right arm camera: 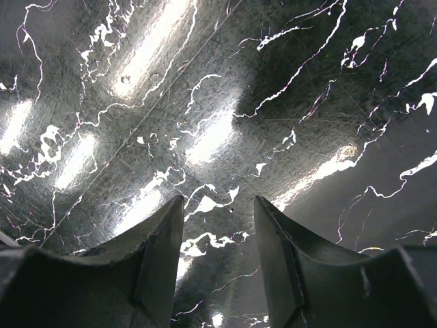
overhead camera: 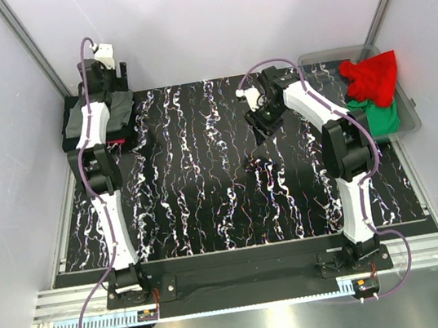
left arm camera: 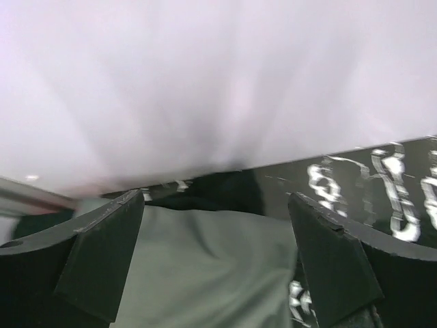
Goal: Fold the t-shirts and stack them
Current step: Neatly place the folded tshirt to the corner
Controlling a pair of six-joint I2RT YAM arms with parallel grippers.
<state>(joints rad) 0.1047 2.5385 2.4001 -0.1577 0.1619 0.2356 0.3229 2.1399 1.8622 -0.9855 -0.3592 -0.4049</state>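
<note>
A folded dark grey t-shirt (overhead camera: 116,112) lies on top of a folded black t-shirt (overhead camera: 71,135) at the table's far left corner. My left gripper (overhead camera: 107,75) hangs over the far edge of this stack, open and empty; in the left wrist view the grey cloth (left arm camera: 212,266) lies between and below the spread fingers (left arm camera: 102,263). A red t-shirt (overhead camera: 371,77) and a green t-shirt (overhead camera: 383,117) lie crumpled in the clear bin (overhead camera: 323,59) at the far right. My right gripper (overhead camera: 263,131) is open and empty above bare table (right arm camera: 205,102).
The table top (overhead camera: 229,179) is black with white marbling. White walls and metal frame posts (overhead camera: 30,45) enclose the back and sides. The bin sits against the right wall. A metal rail (overhead camera: 244,276) runs along the near edge by the arm bases.
</note>
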